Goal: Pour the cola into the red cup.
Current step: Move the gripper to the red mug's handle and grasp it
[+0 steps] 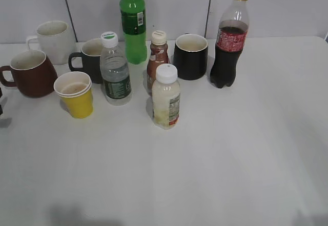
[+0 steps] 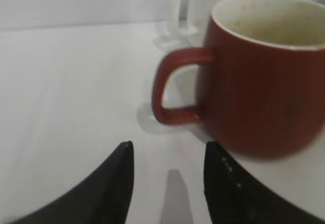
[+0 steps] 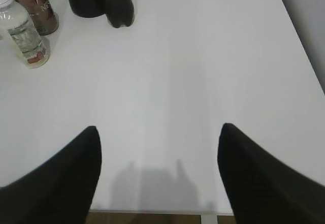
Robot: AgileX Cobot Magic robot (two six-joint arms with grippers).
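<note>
At the table's 10 o'clock edge stands the red cup [image 1: 29, 73], empty, handle outward. Left gripper [image 2: 168, 159] sits just before that handle, jaws parted, holding nothing. Cola [image 1: 229, 40] stands open at 1 o'clock beside a black mug [image 1: 190, 56], untouched. Right gripper [image 3: 158, 144] hovers spread wide over bare table [image 3: 203, 71], well short. Judged progress: nothing grasped; grasping and pouring remain.

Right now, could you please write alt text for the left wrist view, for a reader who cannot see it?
A red cup stands on a white table, its handle facing the open left hand just in front of it. A white mug stands behind.
</note>
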